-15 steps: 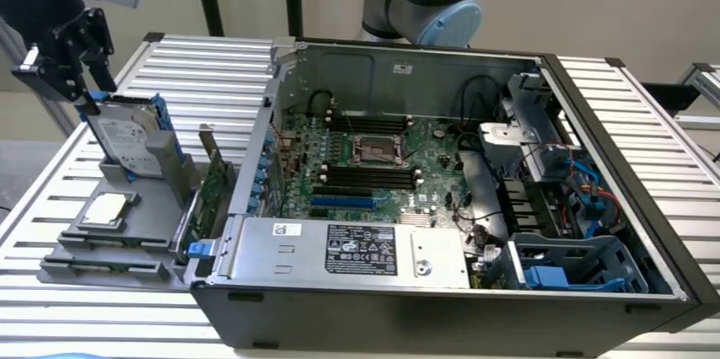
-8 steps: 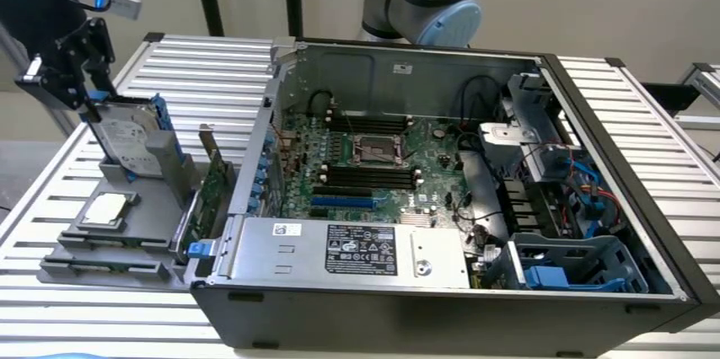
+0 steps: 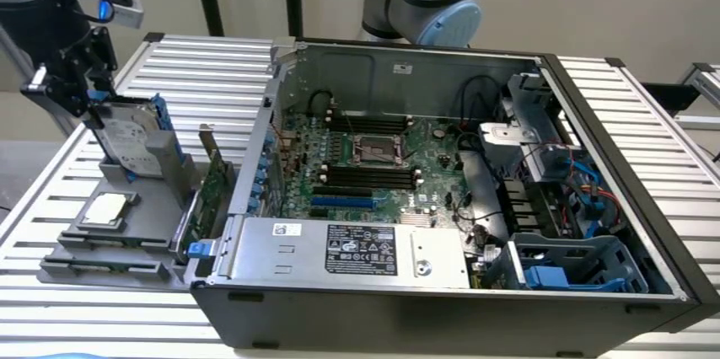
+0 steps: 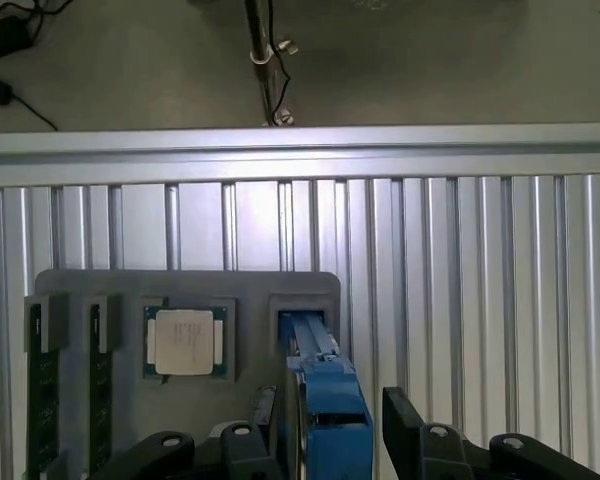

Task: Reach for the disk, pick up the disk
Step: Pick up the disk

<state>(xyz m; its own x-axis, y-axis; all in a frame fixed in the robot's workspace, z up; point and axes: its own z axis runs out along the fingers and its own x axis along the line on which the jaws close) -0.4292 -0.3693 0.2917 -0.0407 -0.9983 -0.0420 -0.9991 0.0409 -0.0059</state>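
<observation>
Closest to my wrist camera are the black jaws, standing wide open with one on each side of the disk (image 4: 325, 400). I see its blue carrier rail running up between them. One jaw sits just beside the rail and the other shows a clear gap, so nothing is gripped.

From the exterior view, the disk (image 3: 130, 136) stands on edge in a slot of a grey holder (image 3: 113, 233) at the exterior view's left, with its white label facing outward. The arm (image 3: 45, 5) hangs over it, with the jaws down around the disk's upper end.

On the same holder (image 4: 250, 290), a square silver chip (image 4: 185, 340) lies flat in its own pocket beside the disk's slot. Two memory sticks (image 4: 42, 390) sit in grooves farther along. In the exterior view I can pick out the chip (image 3: 104, 209) and a green circuit card (image 3: 208, 190) standing on edge between the holder and the computer case (image 3: 450, 308).

The case lies open on the slatted metal table (image 3: 67, 317), with its motherboard (image 3: 383, 165) exposed.
</observation>
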